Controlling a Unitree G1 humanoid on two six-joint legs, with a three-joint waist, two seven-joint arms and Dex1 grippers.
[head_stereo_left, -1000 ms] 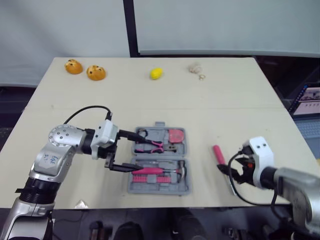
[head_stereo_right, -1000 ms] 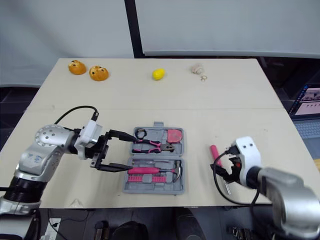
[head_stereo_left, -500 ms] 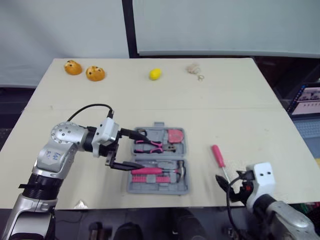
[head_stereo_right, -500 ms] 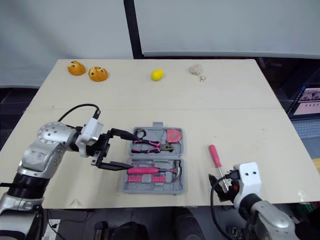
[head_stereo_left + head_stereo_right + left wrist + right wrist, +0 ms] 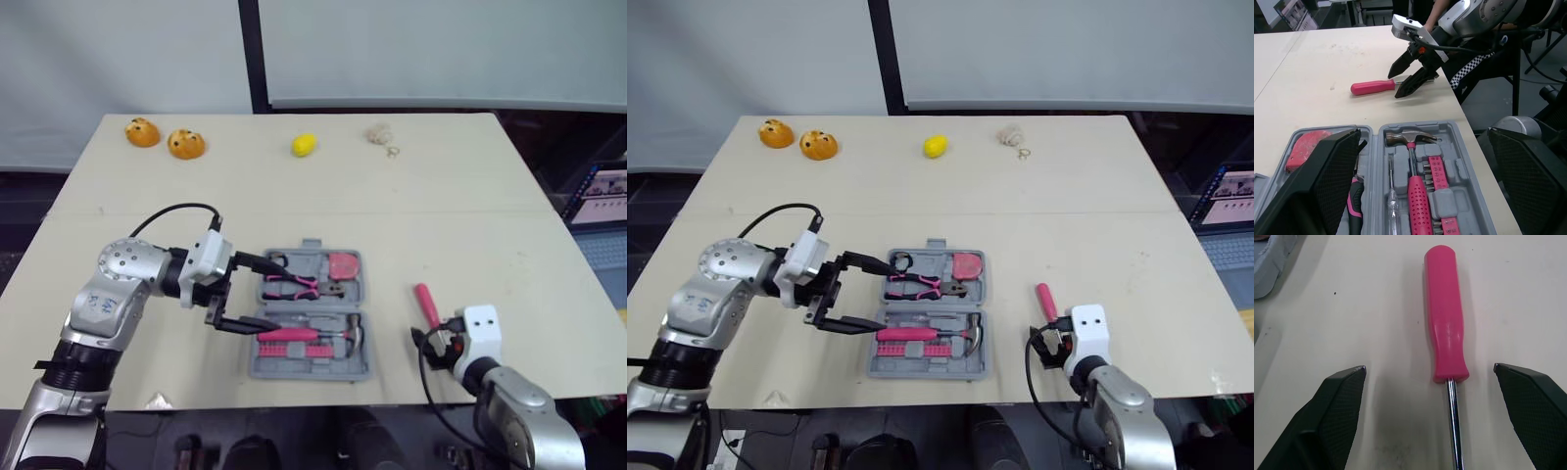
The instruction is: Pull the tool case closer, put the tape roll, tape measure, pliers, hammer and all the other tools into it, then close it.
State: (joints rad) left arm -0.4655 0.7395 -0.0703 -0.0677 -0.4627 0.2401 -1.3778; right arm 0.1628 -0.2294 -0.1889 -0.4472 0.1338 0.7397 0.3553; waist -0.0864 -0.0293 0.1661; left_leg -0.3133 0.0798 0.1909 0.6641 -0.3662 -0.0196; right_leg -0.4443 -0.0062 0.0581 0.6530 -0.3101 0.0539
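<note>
Tool case point(image 5: 313, 373) lies open and flat in the middle of the worktop point(image 5: 470, 196), only a short way from the near edge. In its tray I can see the hammer point(image 5: 1409, 141), its pink handle running along the front half. The pliers point(image 5: 292, 286) and the pink tape measure point(image 5: 345, 264) sit in the rear half.

The left tool point(image 5: 270, 299) hangs at the case's left side, spread wide and gripping nothing; whether it touches the plastic I cannot tell. The pink-handled screwdriver point(image 5: 1447, 323) lies on the bare worktop to the right of the case, apart from it. The right tool point(image 5: 1393, 86) sits low over it, released, with one finger on each side of the steel shaft and neither touching it. Along the far edge lie two orange objects point(image 5: 165, 137) and a lemon point(image 5: 305, 145).
</note>
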